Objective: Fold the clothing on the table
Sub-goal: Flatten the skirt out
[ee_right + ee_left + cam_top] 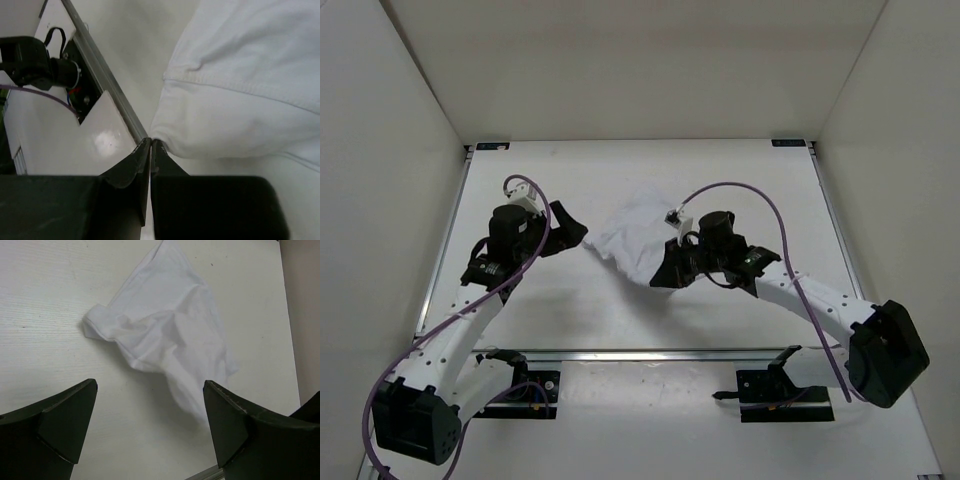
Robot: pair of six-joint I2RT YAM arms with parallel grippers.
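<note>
The white clothing (632, 234) lies crumpled in a heap near the middle of the table (740, 180), lifted at its near corner. My right gripper (660, 276) is shut on that corner. In the right wrist view the fabric (240, 90) bunches into the closed tips of the right gripper (151, 142). My left gripper (576, 232) hovers just left of the heap, open and apart from the cloth. In the left wrist view the clothing (170, 325) lies ahead of the left gripper (150, 386), and bare table and part of the cloth show between its fingers (65, 415).
A metal rail (650, 353) runs along the table's near edge, with both arm bases mounted below it. White walls (380, 150) close in the left, right and far sides. Purple cables loop over each arm.
</note>
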